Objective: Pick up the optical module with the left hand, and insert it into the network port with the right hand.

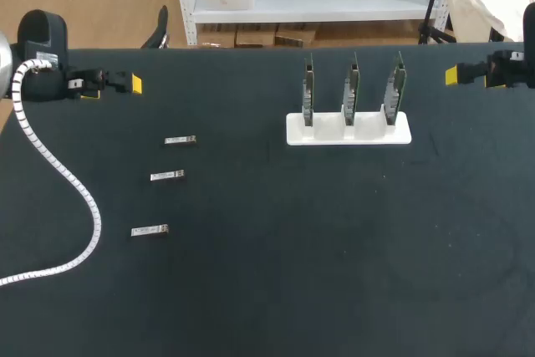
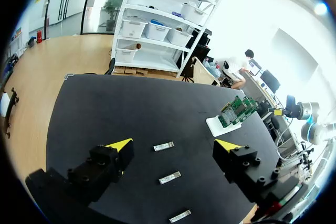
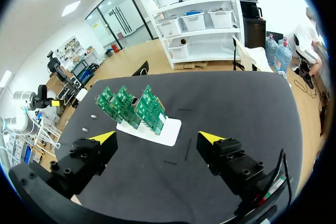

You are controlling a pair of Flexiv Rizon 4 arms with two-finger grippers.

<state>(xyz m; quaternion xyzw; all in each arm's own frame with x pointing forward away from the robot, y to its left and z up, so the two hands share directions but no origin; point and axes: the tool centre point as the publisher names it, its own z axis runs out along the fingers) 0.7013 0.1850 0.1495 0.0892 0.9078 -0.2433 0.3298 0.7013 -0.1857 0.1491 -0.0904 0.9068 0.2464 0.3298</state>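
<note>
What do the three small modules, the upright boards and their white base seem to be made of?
Optical modules: probably bare metal, silvery-grey with a dull sheen.
Upright boards: likely green printed circuit board, speckled with small components.
Base: plain matte white, perhaps plastic.

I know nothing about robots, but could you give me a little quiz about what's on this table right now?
1. How many optical modules lie on the table?
2. True or false: the left gripper is holding a module.
3. The circuit boards stand upright in a white holder. Which are they nearer to?
A. the left gripper
B. the right gripper
C. the optical modules

Key: 1. Three, in a loose row. 2. False: the left gripper is open and empty. 3. B.
</note>
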